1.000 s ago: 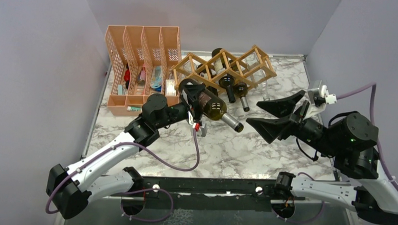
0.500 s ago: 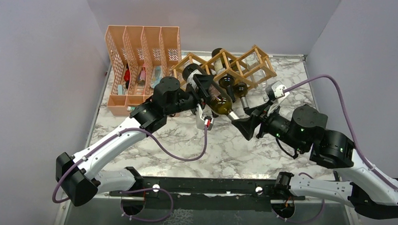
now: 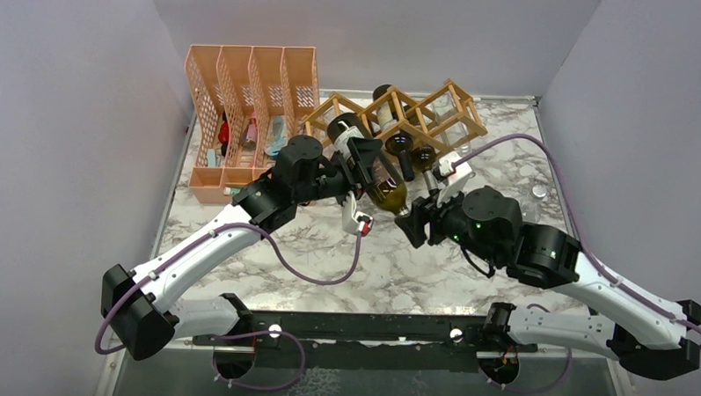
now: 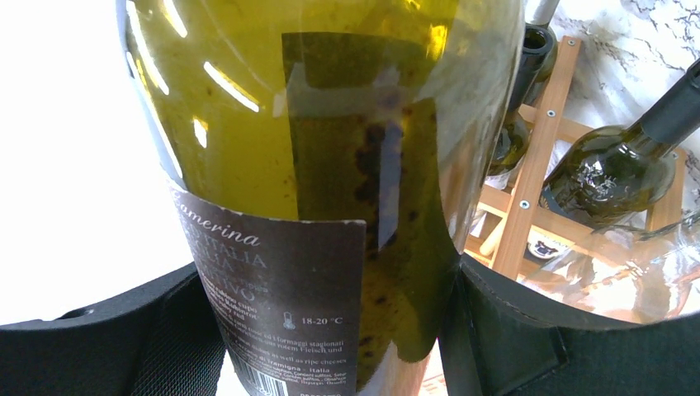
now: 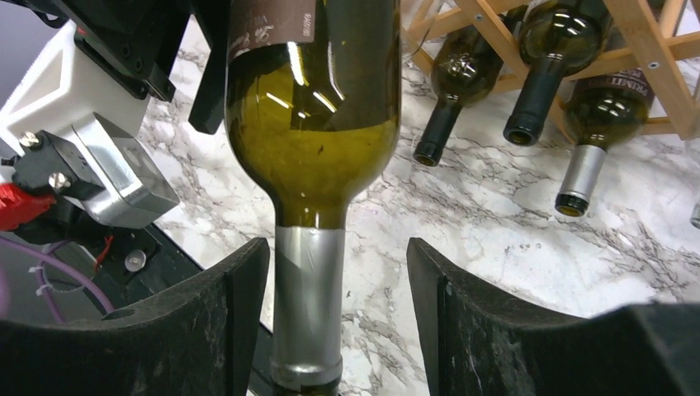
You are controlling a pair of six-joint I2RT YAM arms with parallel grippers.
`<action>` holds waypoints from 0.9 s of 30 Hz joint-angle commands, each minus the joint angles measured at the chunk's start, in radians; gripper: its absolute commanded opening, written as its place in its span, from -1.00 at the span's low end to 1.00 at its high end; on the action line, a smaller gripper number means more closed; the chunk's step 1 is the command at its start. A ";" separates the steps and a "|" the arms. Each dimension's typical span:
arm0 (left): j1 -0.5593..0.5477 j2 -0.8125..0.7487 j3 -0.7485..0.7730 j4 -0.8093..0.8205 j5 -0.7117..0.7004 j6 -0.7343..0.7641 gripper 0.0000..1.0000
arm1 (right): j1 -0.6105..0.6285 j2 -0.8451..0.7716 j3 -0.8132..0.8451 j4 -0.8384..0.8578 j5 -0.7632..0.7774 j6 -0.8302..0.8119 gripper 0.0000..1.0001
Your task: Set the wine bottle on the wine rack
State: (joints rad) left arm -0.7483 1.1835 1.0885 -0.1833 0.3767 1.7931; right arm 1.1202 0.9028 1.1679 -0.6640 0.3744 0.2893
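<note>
A green wine bottle (image 3: 376, 171) with a dark label and silver foil neck is held off the table, base toward the wooden lattice wine rack (image 3: 463, 111). My left gripper (image 3: 364, 163) is shut on the bottle's body; in the left wrist view the bottle (image 4: 314, 140) fills the frame between the black fingers (image 4: 512, 330). My right gripper (image 3: 414, 220) is open, its fingers either side of the foil neck (image 5: 307, 305). The neck sits close to the left finger (image 5: 215, 330) and apart from the right one. The rack (image 5: 636, 49) lies beyond.
The rack holds three other dark bottles (image 3: 403, 149), necks pointing at me; they also show in the right wrist view (image 5: 551, 58). An orange perforated file organiser (image 3: 250, 80) stands left of the rack. Purple walls close in both sides. The left arm's cable hangs below the bottle.
The right arm has swung left and its open fingers have come around the bottle's neck. The left arm has held the bottle in roughly the same place.
</note>
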 commanded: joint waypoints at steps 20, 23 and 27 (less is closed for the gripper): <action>-0.005 -0.025 0.082 0.078 0.074 0.073 -1.00 | 0.007 0.128 -0.075 0.152 0.007 0.169 -0.13; -0.004 -0.024 0.085 0.084 0.080 0.066 -0.99 | 0.006 0.125 -0.077 0.152 0.030 0.176 -0.48; -0.005 -0.030 0.073 0.105 0.090 0.056 -0.82 | 0.007 0.110 -0.079 0.158 0.071 0.168 -0.98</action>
State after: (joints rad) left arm -0.7429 1.1862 1.0912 -0.2127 0.3927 1.8893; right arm 1.1244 1.0325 1.0992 -0.5613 0.3645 0.4477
